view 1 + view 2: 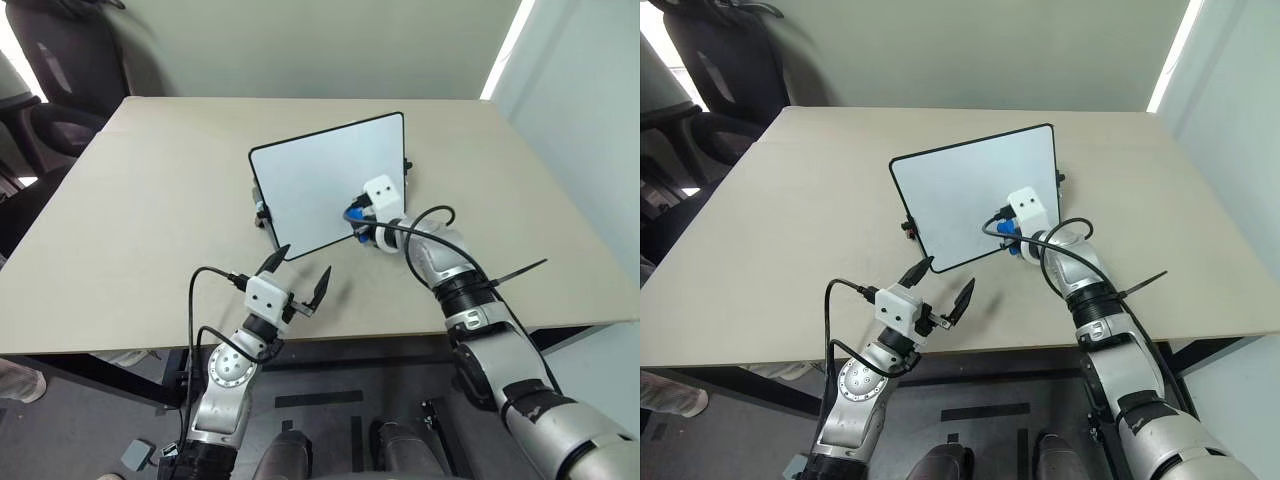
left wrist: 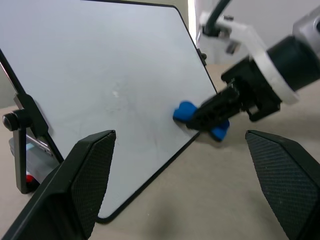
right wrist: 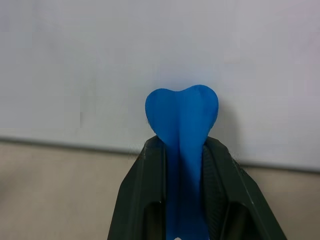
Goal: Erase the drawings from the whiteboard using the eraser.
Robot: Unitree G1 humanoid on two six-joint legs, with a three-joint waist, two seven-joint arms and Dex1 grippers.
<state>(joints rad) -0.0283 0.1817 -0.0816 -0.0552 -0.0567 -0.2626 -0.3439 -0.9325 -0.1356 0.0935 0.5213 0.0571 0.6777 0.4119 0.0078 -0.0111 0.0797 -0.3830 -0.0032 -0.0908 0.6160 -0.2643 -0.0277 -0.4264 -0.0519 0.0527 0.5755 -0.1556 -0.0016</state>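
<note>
The whiteboard (image 1: pixel 320 180) stands tilted on its black feet in the middle of the table. My right gripper (image 1: pixel 358 215) is shut on the blue eraser (image 3: pixel 181 115) and presses its rounded end against the board's lower right part, close to the bottom edge. The left wrist view shows the eraser (image 2: pixel 186 111) touching the white surface. The drawings are out of view; the board's face looks plain white with one faint pale smudge (image 2: pixel 116 93). My left gripper (image 1: pixel 302 268) hangs open and holds nothing, in front of the board's lower corner near the table's front edge.
The beige table (image 1: pixel 150 200) stretches wide to the left of the board and behind it. A black stand foot (image 2: pixel 20 150) with a small red part (image 1: pixel 906 226) props the board's left side. Black chairs (image 1: pixel 50 80) stand beyond the table's far left corner.
</note>
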